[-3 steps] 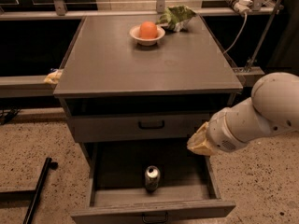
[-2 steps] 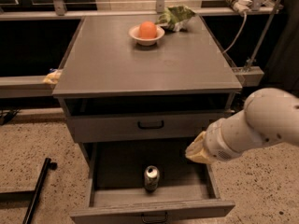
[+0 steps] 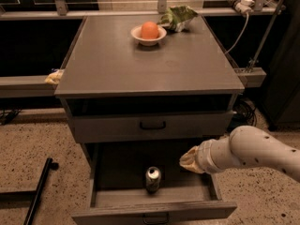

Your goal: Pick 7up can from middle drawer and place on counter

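The 7up can (image 3: 153,179) stands upright in the pulled-out middle drawer (image 3: 108,198), near its front, silver lid up. My gripper (image 3: 188,161) reaches in from the right on a white arm and hangs over the drawer's right part, to the right of the can and a little above it, apart from it. The counter (image 3: 150,62) is the flat grey top of the cabinet above.
A white bowl with an orange (image 3: 149,31) and a green crumpled bag (image 3: 178,17) sit at the counter's back. A shut grey drawer front with a dark handle (image 3: 153,124) lies above the open drawer. A black bar (image 3: 38,191) lies on the floor at left.
My arm has moved left and down, bringing the gripper lower over the drawer's right part, closer to the can.
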